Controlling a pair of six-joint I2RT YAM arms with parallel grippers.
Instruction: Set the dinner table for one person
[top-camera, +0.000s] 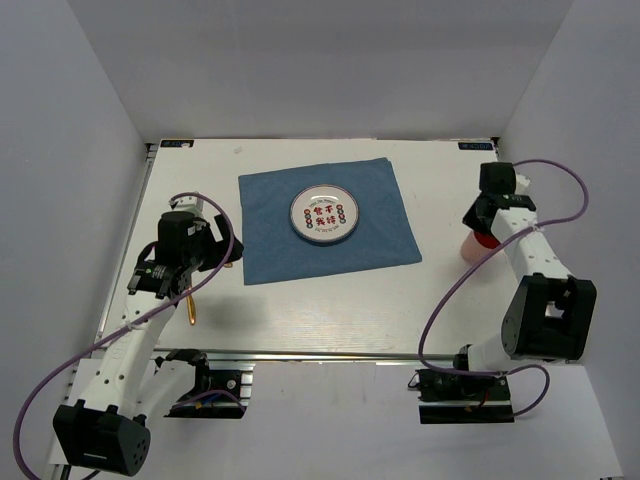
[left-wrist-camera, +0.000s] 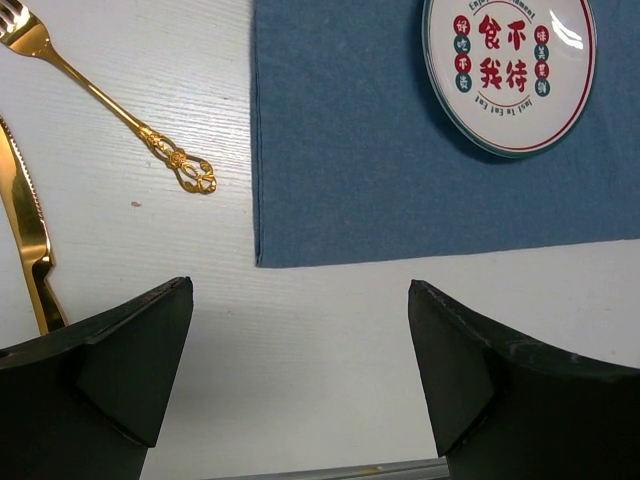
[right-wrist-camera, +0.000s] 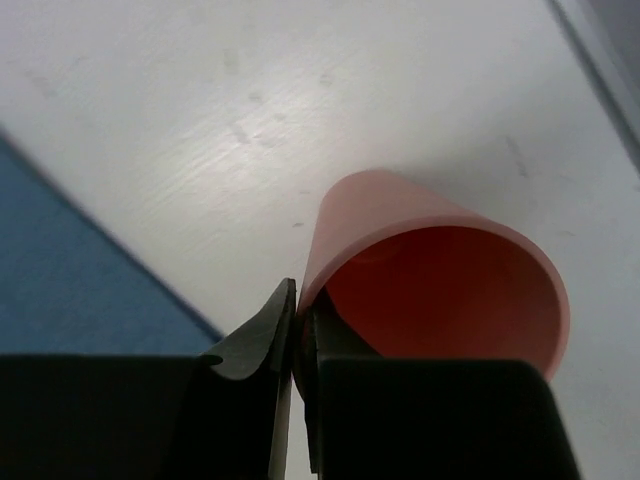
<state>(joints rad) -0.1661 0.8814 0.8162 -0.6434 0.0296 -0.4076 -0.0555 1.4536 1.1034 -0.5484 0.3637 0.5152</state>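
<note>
Right up close in the left wrist view, the two dark fingers of the left gripper (left-wrist-camera: 300, 290), spread wide apart, nothing between them, hanging over bare white tabletop. Just past them, the near edge of a blue cloth (left-wrist-camera: 350, 150), flat on the dinner table (left-wrist-camera: 180, 60). On the cloth, up in the far right corner of that view, a round white plate (left-wrist-camera: 510, 70) with a dark green rim and red and green marks on its face, partly cut off by the edge of the picture. Off to the left of the cloth, on the white top, a gold fork (left-wrist-camera: 110, 105) with a curly handle end, lying at a slant, not touching the cloth. Further left, a gold knife (left-wrist-camera: 25, 230), its lower end hidden behind the left finger. Fork and knife near each other but apart. Over on the other side, the right gripper (right-wrist-camera: 298, 300) pinched shut on the thin wall of a pink cup (right-wrist-camera: 400, 230), one finger outside, the other just inside the rim. Open mouth of the cup turned toward the wrist camera. Cup over the white top, off to the right of the cloth and not on it, near the table's right edge; resting or lifted, hard to tell. From above, the big white table with faint lines and a metal rail (top-camera: 330, 354) along its near edge, cloth in the middle toward the back, plate about in the cloth's middle, left arm to the left of the cloth, right arm to the right
</note>
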